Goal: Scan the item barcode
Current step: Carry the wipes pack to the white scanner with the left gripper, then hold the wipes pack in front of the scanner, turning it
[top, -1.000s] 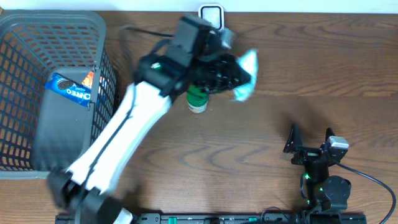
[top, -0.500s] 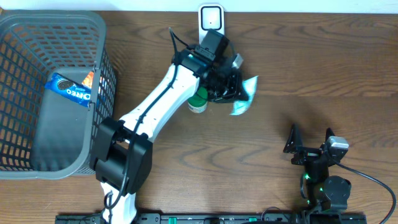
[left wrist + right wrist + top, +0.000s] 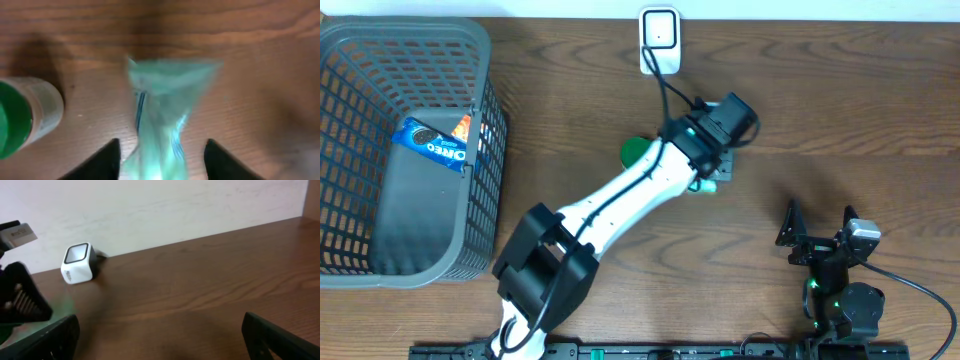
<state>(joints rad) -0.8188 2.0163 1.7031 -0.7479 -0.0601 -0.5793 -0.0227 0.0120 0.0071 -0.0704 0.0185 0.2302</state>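
Note:
The item, a teal plastic packet (image 3: 167, 100), is falling toward the wooden table from between the fingers of my left gripper (image 3: 162, 165). The jaws stand apart, with a gap on each side of the packet. In the overhead view my left gripper (image 3: 714, 165) covers most of the packet (image 3: 704, 186), just right of a green-capped bottle (image 3: 636, 150). The white barcode scanner (image 3: 660, 38) stands at the table's back edge, apart from the packet. My right gripper (image 3: 817, 224) rests open at the front right, holding nothing. In the right wrist view the scanner (image 3: 77, 263) shows at the far left.
A grey mesh basket (image 3: 380, 60) at the left holds a blue Oreo packet (image 3: 432, 143). The green-capped bottle (image 3: 22, 120) stands close to the left of the teal packet. A black cable (image 3: 665, 85) on the left arm loops up near the scanner.
My left arm swung right and forward from in front of the scanner, carrying the teal packet down toward the table right of the bottle. Its jaws have opened off the packet.

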